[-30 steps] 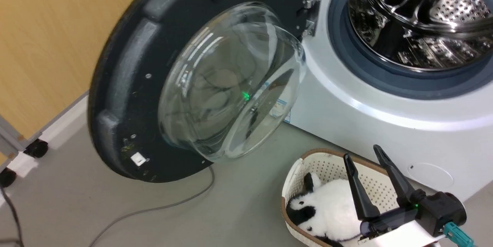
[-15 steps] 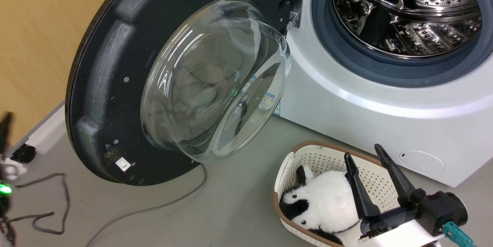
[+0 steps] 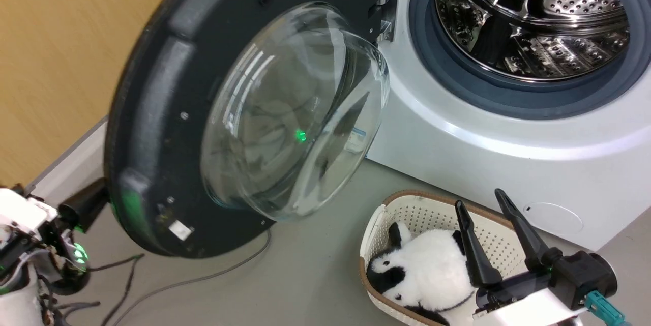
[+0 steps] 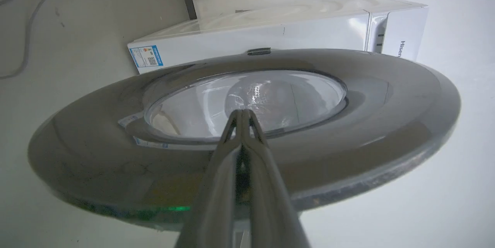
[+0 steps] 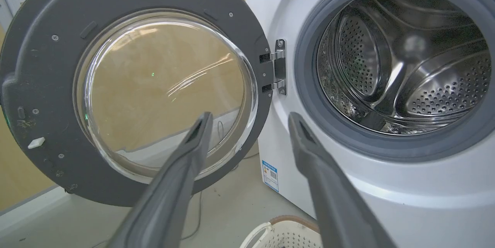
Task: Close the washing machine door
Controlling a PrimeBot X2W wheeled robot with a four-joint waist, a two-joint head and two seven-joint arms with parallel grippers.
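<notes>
The washing machine door [image 3: 168, 87] stands wide open to the left of the white washing machine [image 3: 457, 127], its glass bowl [image 3: 295, 112] bulging toward me. The steel drum [image 3: 534, 21] is exposed inside the grey ring. My left gripper [image 3: 94, 198] sits at the door's lower-left rim, on its outer side. In the left wrist view that gripper [image 4: 243, 113] is shut with nothing in it, pointing at the door's outer face [image 4: 367, 116]. My right gripper [image 3: 480, 203] is open above the basket, and in its own view [image 5: 250, 116] it faces the door's hinge [image 5: 279, 66].
A cream perforated basket [image 3: 402, 199] holding a black-and-white plush [image 3: 422, 270] stands on the floor in front of the machine. A grey cable [image 3: 203, 280] runs across the floor under the door. A yellow wall [image 3: 61, 61] lies behind the door.
My left arm has come into the head view at the lower left and reached the door's outer rim. The head camera has shifted. The right gripper has stayed open in place.
</notes>
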